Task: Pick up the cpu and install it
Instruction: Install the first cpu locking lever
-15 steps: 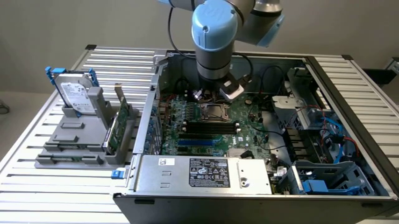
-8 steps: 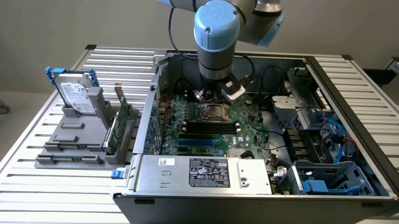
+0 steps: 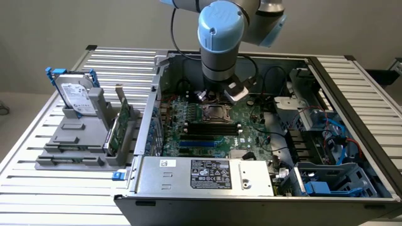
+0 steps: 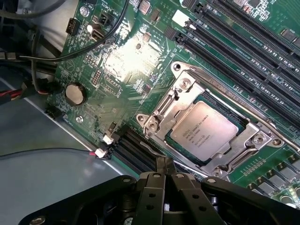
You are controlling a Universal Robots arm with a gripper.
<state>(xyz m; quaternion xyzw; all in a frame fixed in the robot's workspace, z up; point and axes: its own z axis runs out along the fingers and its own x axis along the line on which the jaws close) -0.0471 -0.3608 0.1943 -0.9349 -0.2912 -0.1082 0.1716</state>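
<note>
Slatted metal table (image 3: 37,197) carries open computer case (image 3: 251,209), laid on side so motherboard (image 4: 117,70) faces up toward arm. CPU socket (image 4: 180,101) near board centre; cpu (image 4: 205,131) lies flat inside, metal frame around it, looks seated. Gripper (image 4: 164,168) hangs above socket edge, jaws together, holding nothing.

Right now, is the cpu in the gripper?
No, the cpu lies in the socket on the board, apart from the shut gripper.
</note>
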